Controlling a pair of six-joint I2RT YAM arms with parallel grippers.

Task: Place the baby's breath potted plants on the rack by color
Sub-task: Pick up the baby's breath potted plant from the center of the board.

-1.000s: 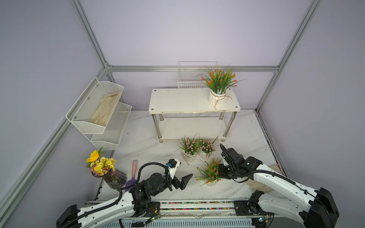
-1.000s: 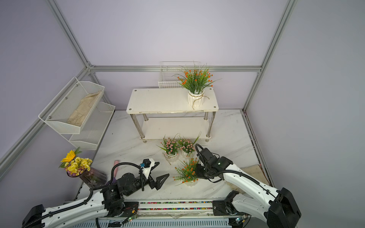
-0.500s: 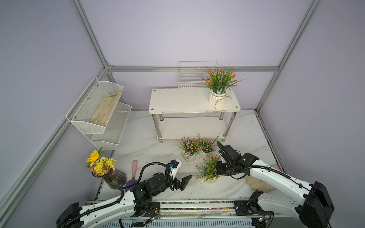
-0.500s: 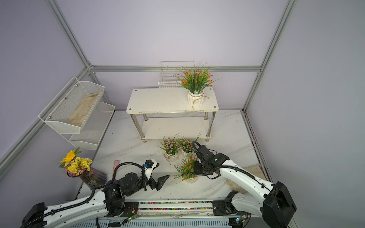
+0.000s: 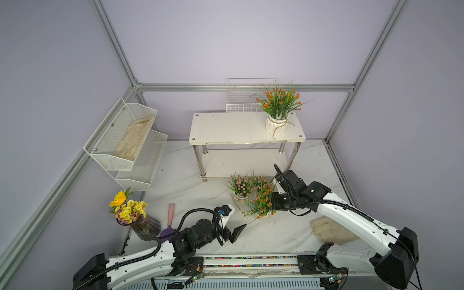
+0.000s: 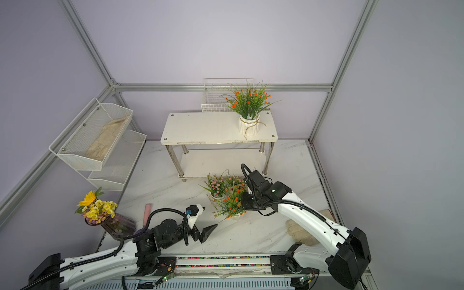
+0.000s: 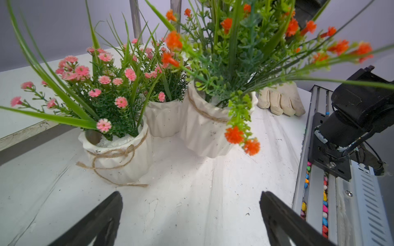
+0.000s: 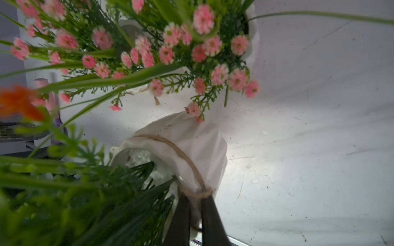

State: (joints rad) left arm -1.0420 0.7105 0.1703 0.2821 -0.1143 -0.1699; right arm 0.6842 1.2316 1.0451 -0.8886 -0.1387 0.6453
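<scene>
The rack stands at the back in both top views, with one orange baby's breath potted plant at the right end of its top shelf. Before the rack on the table stand two pink potted plants. A second orange potted plant is held up off the table just in front of them, its pot slightly tilted. My right gripper is shut on that pot's rim at the twine. My left gripper is open and empty, low over the table in front of the three pots.
White mesh tiered bins holding a cloth glove stand at the left. A wire basket sits behind the rack. A sunflower vase and a pink-handled tool are front left. Another glove lies under my right arm.
My right gripper finished shutting on the orange plant's pot rim and lifted the plant a little toward the pink plants. The left arm barely moved.
</scene>
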